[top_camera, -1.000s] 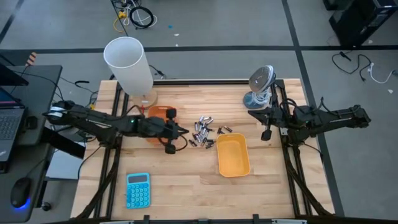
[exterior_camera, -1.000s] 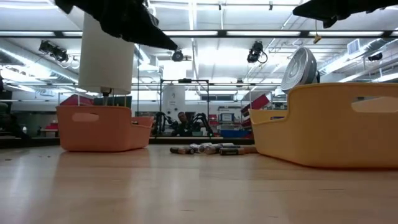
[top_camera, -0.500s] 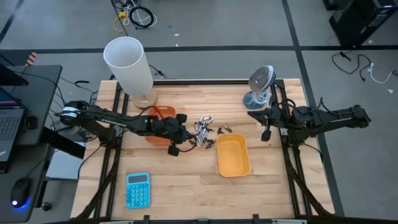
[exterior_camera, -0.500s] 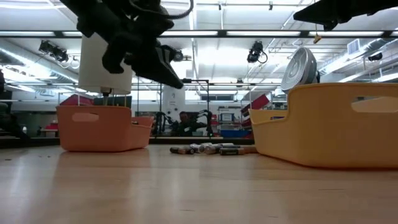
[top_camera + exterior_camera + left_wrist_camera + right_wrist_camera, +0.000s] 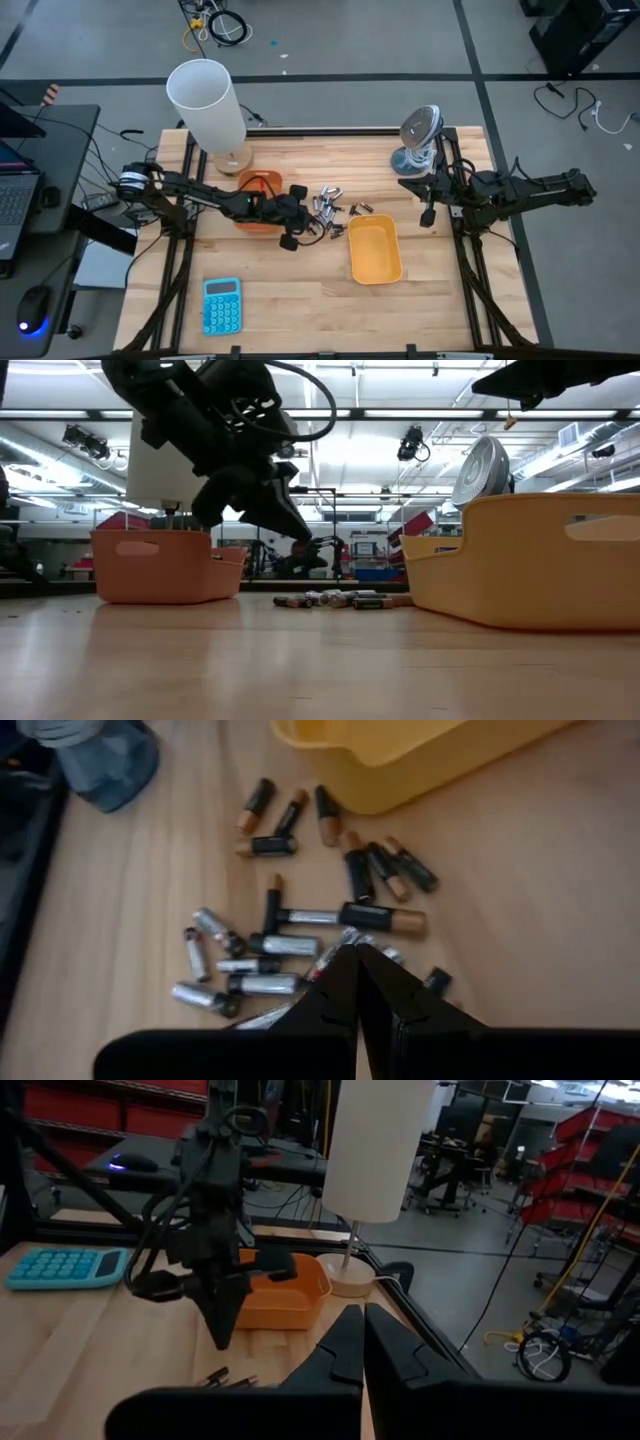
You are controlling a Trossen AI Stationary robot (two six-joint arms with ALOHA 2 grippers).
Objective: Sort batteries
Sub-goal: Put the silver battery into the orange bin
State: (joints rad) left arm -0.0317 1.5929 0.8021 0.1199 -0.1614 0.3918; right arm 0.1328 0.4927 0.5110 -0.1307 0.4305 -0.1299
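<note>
A pale wooden surface (image 5: 300, 290) carries an orange tray (image 5: 258, 190) on the left arm's side and a yellow tray (image 5: 375, 250) on the right arm's side, with the batteries (image 5: 330, 210) strewn in a loose cluster between them, none seen in either tray so far. The left gripper (image 5: 308, 222) hangs at the near edge of that cluster, its jaws pressed together and empty, tips aimed at the silvery cells in its wrist view. The right gripper (image 5: 430, 215) waits well apart at the right edge of the surface, jaws likewise closed on nothing. The step in hand looks like the first pick, and it calls for the left jaws to part before they come down; the cells lie touching and crossing, so it seems wise to choose one at the fringe of the cluster and straddle it across its width, lest a neighbour roll away or be lifted along with it. The left wrist view shows about nine dark copper-tipped cells (image 5: 380, 918) nearer the yellow tray and roughly seven silvery-grey ones (image 5: 262, 984) closer to the jaws, though a few are partly hidden behind the fingers, so neither count is sure. There are two trays, one lamp (image 5: 205, 105), one small fan (image 5: 418, 140) and one blue calculator (image 5: 221, 305).
</note>
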